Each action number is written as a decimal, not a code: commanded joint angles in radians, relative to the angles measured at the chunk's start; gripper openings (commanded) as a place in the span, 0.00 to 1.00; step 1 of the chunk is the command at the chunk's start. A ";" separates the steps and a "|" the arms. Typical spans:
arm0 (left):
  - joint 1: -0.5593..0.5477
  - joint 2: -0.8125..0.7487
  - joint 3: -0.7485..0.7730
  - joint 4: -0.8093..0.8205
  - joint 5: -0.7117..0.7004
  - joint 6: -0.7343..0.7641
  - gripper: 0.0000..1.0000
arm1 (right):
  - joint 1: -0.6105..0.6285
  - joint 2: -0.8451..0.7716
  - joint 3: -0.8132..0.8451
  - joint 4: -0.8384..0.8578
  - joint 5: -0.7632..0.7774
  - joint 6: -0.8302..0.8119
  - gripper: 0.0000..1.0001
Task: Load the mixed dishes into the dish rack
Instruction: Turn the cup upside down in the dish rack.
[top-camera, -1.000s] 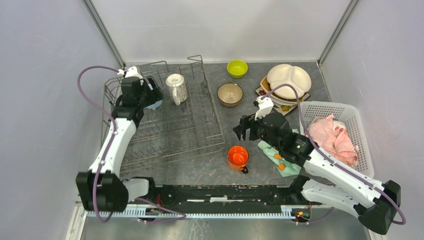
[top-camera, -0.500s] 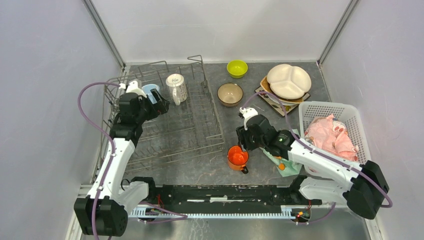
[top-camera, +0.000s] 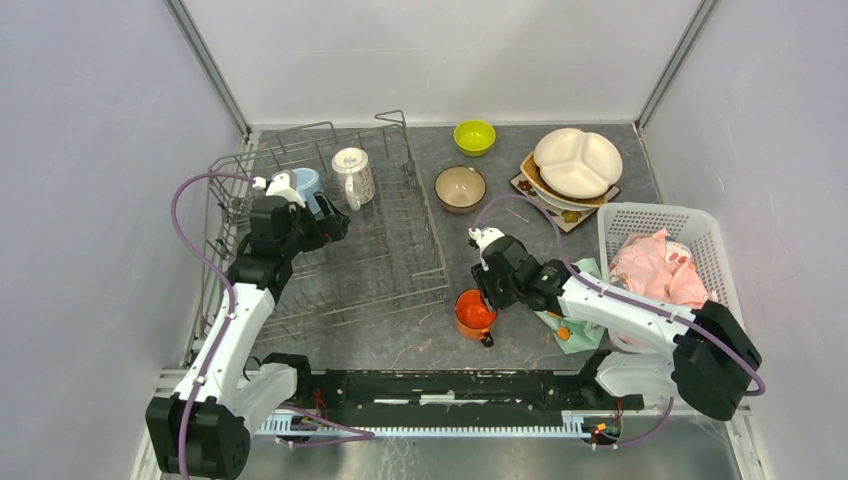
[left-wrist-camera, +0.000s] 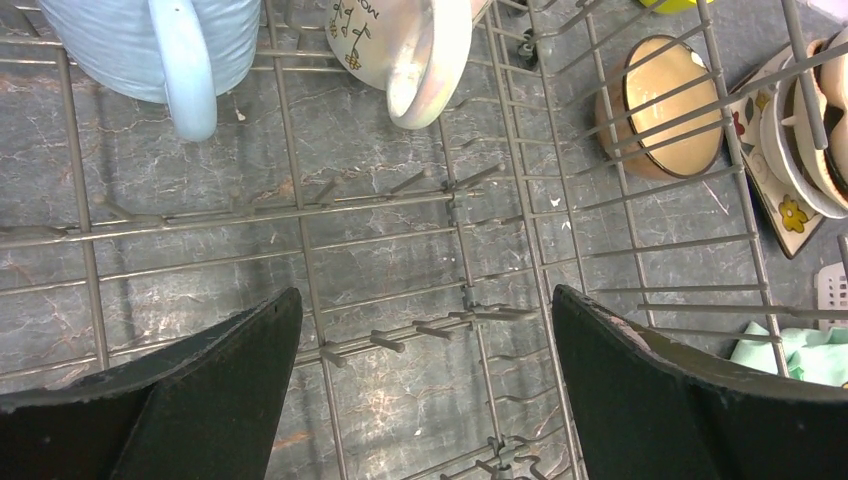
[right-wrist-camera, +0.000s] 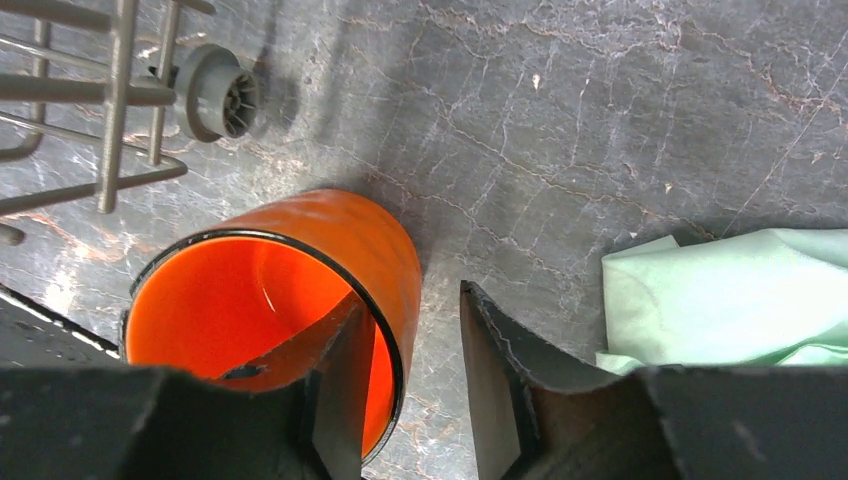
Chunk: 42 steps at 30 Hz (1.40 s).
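An orange mug (top-camera: 474, 312) stands upright on the table just outside the dish rack (top-camera: 400, 270). My right gripper (top-camera: 487, 290) straddles the mug's rim (right-wrist-camera: 395, 300). One finger (right-wrist-camera: 340, 370) is inside the mug and the other finger (right-wrist-camera: 500, 370) is outside, with a gap between that outer finger and the wall. A light-blue mug (top-camera: 304, 182) and a white patterned mug (top-camera: 352, 172) stand in the rack's far end. My left gripper (top-camera: 335, 222) hangs wide open over the rack floor (left-wrist-camera: 400, 250), just near of the mugs, holding nothing.
A tan bowl (top-camera: 460, 188) and a lime-green bowl (top-camera: 474, 136) sit right of the rack. A cream sectioned plate (top-camera: 577, 160) tops a stack of plates at the back right. A white basket (top-camera: 720, 260) holds a pink cloth (top-camera: 660, 270). A teal cloth (top-camera: 560, 325) lies beside the orange mug.
My right gripper came down and toward the orange mug, its jaws narrowing around the rim. My left gripper opened wide and drew back from the light-blue mug, which stays in the rack.
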 joint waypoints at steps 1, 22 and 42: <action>-0.003 -0.019 0.006 0.025 -0.015 0.060 1.00 | 0.000 0.005 -0.007 0.031 0.026 -0.011 0.39; -0.012 -0.031 0.098 -0.029 0.083 0.024 1.00 | 0.000 -0.290 0.078 0.032 0.324 0.101 0.00; -0.012 -0.071 0.225 0.153 0.643 -0.288 0.96 | -0.001 -0.464 0.097 0.771 0.258 0.070 0.00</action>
